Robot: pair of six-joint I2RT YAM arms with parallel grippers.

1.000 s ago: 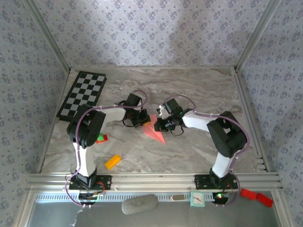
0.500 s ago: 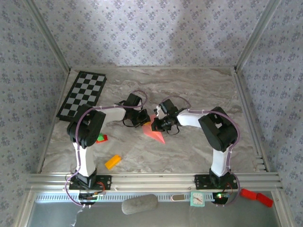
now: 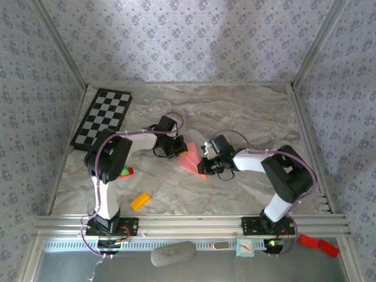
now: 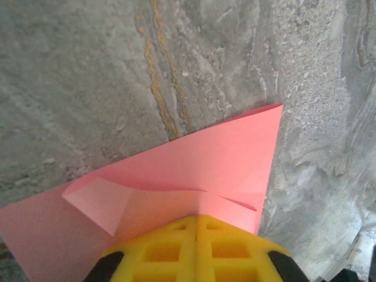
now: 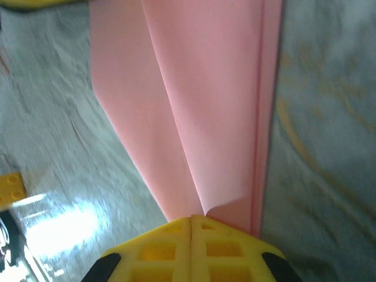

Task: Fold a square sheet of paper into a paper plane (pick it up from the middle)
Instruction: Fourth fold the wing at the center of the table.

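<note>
Salmon-pink folded paper sheet [image 3: 191, 160]: lies flat on the grey marbled table [image 3: 252, 111] between the two arms, already creased into a pointed wedge whose tip faces the near edge. The left wrist view [image 4: 217, 155] shows a small flap turned over; the right wrist view [image 5: 200, 100] shows long creases running down it.
Left end effector [image 3: 177, 148]: yellow foam pads [image 4: 167, 252] closed tight together, tips on the sheet's wide end. Whether they nip a layer or only press it down, I cannot tell.
Right end effector [image 3: 205, 163]: pads [image 5: 161, 252] closed as well. Their tips press on the sheet from above and slide along the crease toward the pointed tip.
Step in hand: likely mid-fold, with one arm anchoring the wide end while the other works a long wing crease.
Next move calls for: probably finishing the press along the crease toward the tip, keeping the anchored end from sliding, then moving the right arm off the sheet.
</note>
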